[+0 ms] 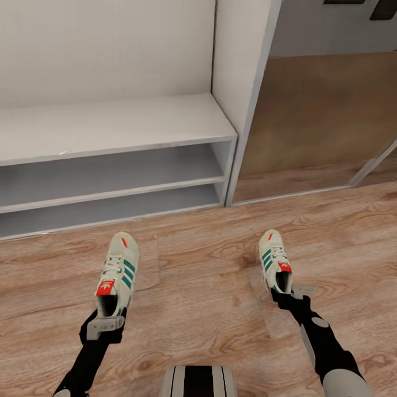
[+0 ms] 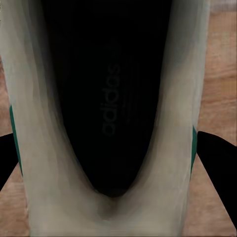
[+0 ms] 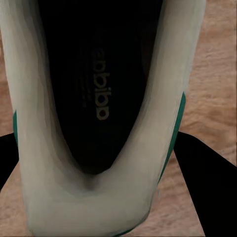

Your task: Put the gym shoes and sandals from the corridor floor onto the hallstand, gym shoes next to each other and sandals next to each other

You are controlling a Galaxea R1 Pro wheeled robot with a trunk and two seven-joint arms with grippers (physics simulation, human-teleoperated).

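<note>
Head view: left pincer (image 1: 108, 318), right pincer (image 1: 285, 293) clamp gym shoes' (image 1: 118, 271) heels.

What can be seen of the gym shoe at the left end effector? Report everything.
The left gym shoe is an off-white lace-up sneaker with three green side stripes, white laces and a red-orange tongue patch. It points toe-first toward the hallstand, above the wood floor. The left end effector is at its heel, a black finger on each side of the heel walls. The wrist view looks into its dark lettered insole.
</note>
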